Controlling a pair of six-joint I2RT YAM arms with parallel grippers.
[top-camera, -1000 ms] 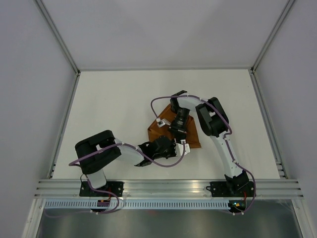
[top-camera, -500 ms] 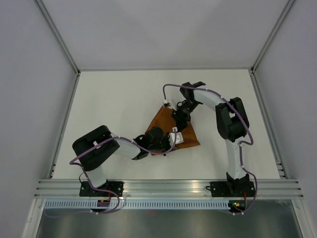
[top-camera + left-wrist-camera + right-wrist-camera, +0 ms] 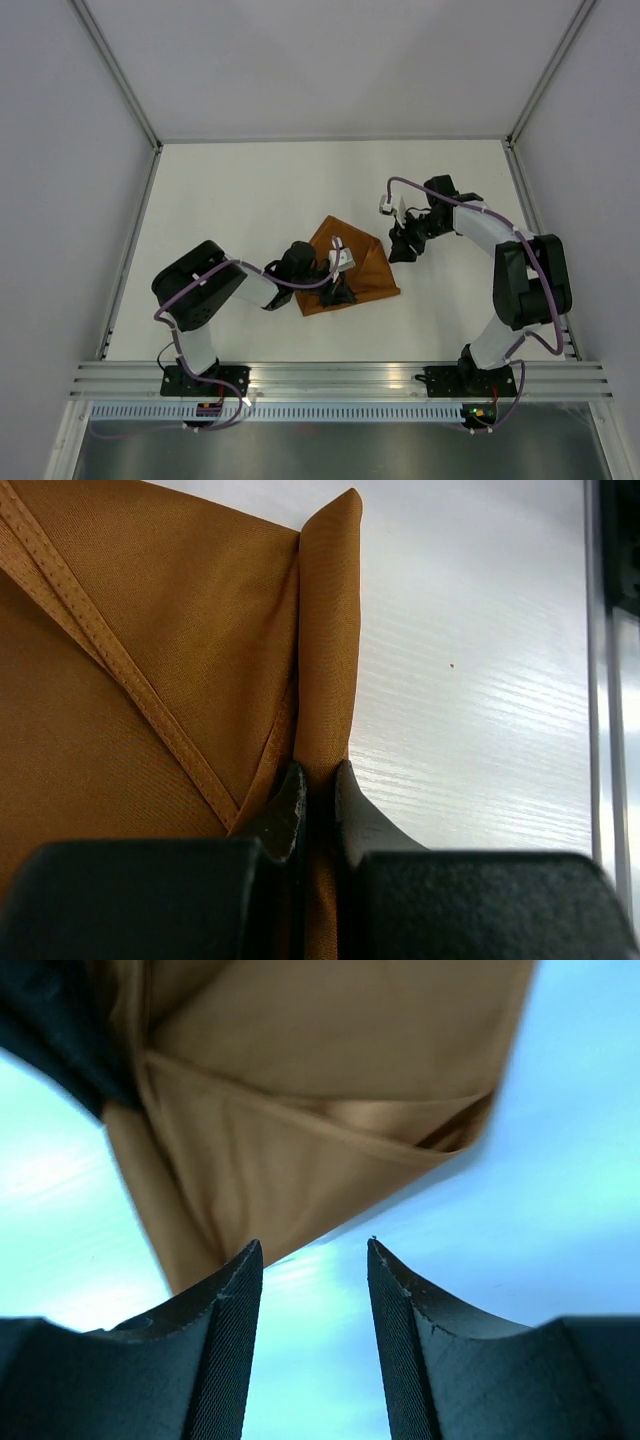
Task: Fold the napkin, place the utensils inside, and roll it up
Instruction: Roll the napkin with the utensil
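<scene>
The napkin lies folded mid-table, with a fold on its near side pinched in the closed left gripper. The right gripper hangs open and empty just right of the cloth, which lies to its left.

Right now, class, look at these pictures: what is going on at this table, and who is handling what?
The left pincer is shut on a pinched ridge of the rust-orange napkin, which lies partly folded on the white table. The right pincer stands open and empty near the napkin's right edge. No utensils show in any view.
</scene>
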